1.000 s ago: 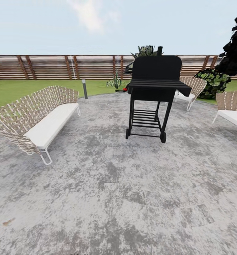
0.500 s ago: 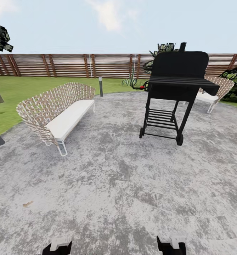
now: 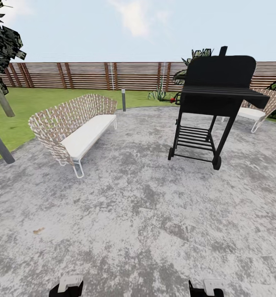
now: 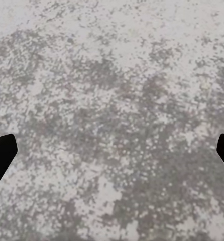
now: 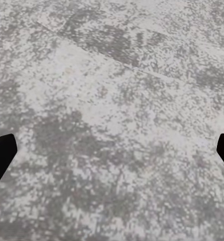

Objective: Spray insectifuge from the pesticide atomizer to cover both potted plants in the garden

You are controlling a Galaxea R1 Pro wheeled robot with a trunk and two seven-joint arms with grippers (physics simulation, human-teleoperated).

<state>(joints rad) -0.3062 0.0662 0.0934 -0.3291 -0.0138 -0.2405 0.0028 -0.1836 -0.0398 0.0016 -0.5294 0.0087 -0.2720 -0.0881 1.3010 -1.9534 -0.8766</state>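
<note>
The pesticide atomizer and the two potted plants are out of view. I stand on the round grey paved patio point(image 3: 138, 214) of the garden, with lawn point(image 3: 18, 107) and the brown slatted fence point(image 3: 84, 76) beyond it. My left gripper point(image 4: 112, 155) hangs open over bare paving, its dark fingertips point(image 4: 1, 156) wide apart and nothing between them. My right gripper point(image 5: 112, 155) is open the same way over the paving, with fingertips point(image 5: 1, 153) at the sides of the picture. The ends of both arms peek in at the head view's lower edge, left point(image 3: 67, 286) and right point(image 3: 206, 288).
A black wheeled grill point(image 3: 214, 103) stands ahead to the right. A woven bench with a white cushion point(image 3: 78, 126) sits ahead to the left, and another woven chair point(image 3: 259, 108) is behind the grill. A grey post point(image 3: 123, 100), a small spiky plant point(image 3: 158, 95) and a red object point(image 3: 167, 100) mark the patio's far edge.
The camera has turned left and moved down, so bench and grill sit further right in the picture. A tree and posts have come into view at left, and both arm ends at the bottom.
</note>
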